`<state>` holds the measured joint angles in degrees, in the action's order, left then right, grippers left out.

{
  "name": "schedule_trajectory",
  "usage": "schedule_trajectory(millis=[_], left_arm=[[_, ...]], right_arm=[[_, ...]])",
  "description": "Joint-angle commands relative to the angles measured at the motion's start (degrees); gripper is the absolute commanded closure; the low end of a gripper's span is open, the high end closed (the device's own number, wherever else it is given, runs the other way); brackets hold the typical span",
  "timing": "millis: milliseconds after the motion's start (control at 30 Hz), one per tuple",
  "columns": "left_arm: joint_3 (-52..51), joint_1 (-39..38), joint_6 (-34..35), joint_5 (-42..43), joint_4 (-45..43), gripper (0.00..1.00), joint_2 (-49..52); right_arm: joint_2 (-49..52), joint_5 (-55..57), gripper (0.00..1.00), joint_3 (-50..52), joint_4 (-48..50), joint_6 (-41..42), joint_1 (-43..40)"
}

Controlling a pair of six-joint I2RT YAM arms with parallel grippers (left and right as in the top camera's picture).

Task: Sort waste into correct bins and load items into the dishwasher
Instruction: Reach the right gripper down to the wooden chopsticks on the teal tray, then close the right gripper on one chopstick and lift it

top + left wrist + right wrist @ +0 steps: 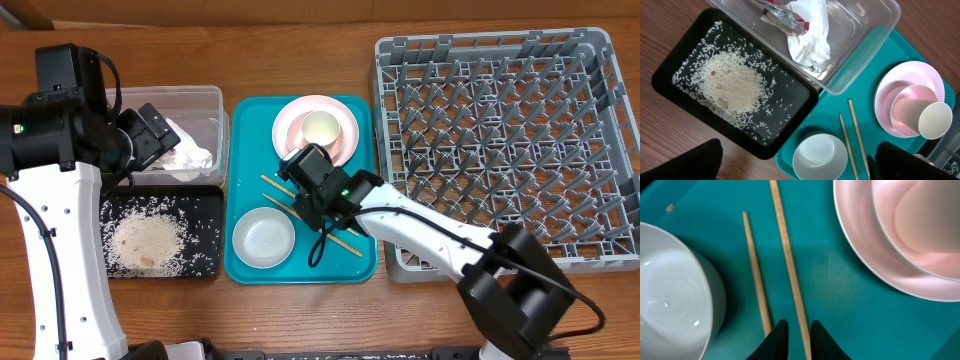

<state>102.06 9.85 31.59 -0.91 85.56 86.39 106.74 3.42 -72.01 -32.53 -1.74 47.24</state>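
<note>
Two wooden chopsticks (pixel 785 245) lie on the teal tray (pixel 247 135). My right gripper (pixel 799 327) is down on them, its jaws a narrow gap apart astride the right-hand stick, and nothing is lifted. A white bowl (pixel 264 238) sits left of them. The pink plate (pixel 286 132) carries a pink bowl (pixel 905 107) and a white cup (pixel 322 128). My left gripper (pixel 795 162) hangs wide open and empty above the bins. A crumpled napkin (pixel 810 40) and a red wrapper (pixel 785 17) lie in the clear tub (pixel 212 98). Rice (pixel 732 87) lies in the black tray (pixel 205 200).
The grey dish rack (pixel 500 140) stands at the right with nothing on its pegs. The right arm stretches across the table from the front edge to the teal tray. Bare wood shows in front of the black tray and behind the bins.
</note>
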Motion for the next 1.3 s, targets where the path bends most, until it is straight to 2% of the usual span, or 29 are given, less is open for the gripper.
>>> schedule_trajectory(millis=[0,333,567,1000,1267], left_arm=[[0.9,0.3,0.1,-0.6,-0.1,0.0,0.2],[0.9,0.3,0.1,-0.6,-0.1,0.0,0.2],[0.9,0.3,0.1,-0.6,-0.2,0.0,0.2],[0.9,0.3,0.1,-0.6,-0.1,0.0,0.2],[0.9,0.3,0.1,-0.6,-0.1,0.0,0.2]], right_arm=[[0.8,0.6,0.82,-0.7,0.4,-0.3,-0.5],[0.8,0.6,0.81,0.8,2.3,-0.3,-0.8],[0.8,0.6,0.75,4.4,6.2,-0.3,-0.9],[2.3,0.6,0.68,4.6,5.7,-0.3,-0.9],[2.6,0.6,0.68,4.6,5.7,-0.3,-0.9]])
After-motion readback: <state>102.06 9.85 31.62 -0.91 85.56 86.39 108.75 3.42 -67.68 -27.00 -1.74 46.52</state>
